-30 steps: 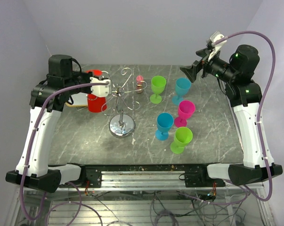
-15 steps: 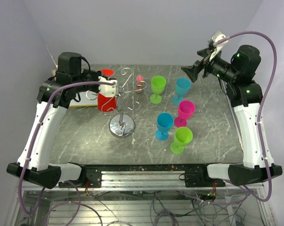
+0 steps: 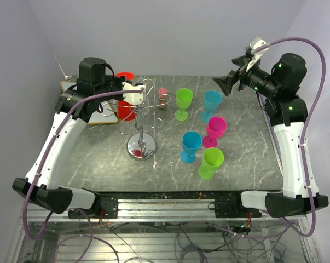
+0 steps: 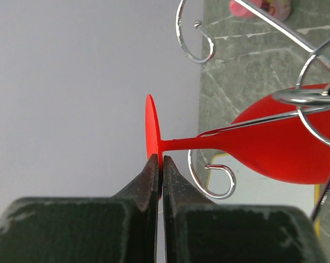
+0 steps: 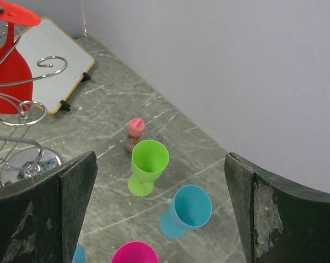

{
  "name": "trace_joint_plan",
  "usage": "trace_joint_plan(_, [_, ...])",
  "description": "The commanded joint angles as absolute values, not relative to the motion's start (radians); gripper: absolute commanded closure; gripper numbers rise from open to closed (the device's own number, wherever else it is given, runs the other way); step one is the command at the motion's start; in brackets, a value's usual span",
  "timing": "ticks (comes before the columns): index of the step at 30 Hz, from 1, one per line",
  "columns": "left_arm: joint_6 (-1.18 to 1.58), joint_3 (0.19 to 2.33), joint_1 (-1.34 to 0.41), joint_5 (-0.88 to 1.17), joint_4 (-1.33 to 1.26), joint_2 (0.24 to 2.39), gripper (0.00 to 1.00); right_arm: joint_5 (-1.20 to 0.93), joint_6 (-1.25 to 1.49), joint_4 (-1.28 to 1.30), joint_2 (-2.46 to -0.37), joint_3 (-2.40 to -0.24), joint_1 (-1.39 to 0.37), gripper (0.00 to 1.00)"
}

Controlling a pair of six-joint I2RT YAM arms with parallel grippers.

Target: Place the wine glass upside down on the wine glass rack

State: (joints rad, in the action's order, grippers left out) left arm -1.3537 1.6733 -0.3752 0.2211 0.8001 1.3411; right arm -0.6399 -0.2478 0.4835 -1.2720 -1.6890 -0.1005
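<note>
Grey stone table [image 3: 93,159], with pale walls behind. One wine glass rack [image 3: 141,147] stands on it. One red wine glass [image 3: 126,109] is upside down among the curly wires on the rack's left side. The left gripper [image 4: 158,161] is pinched tight on its round foot. The right gripper [image 5: 162,164] is spread wide, high up and far right of the rack, holding nothing. Right of the rack stand five cups: two green cups [image 3: 183,104], two blue cups [image 3: 212,104] and one pink cup [image 3: 215,130]. One little pink bottle [image 3: 162,97] stands behind the rack. One white board [image 5: 55,66] lies left of it.
</note>
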Motion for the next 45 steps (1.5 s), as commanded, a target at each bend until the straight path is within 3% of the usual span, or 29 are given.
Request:
trace_joint_plan(1, [-1.322,1.65,-0.388,0.099,0.688,1.335,0.91,-0.647,-0.249,0.472,-1.254,-1.675,-0.092,0.0])
trace_joint_plan(20, [-1.311,1.574,-0.388,-0.043,0.693,1.29,0.88,-0.627,-0.278,0.5,-1.26,-1.661,-0.083,0.0])
trace_joint_plan(45, [-1.347,1.582,-0.388,0.076,0.874,1.253,0.83,-0.514,-0.414,0.599,-1.192,-1.465,-0.083,0.0])
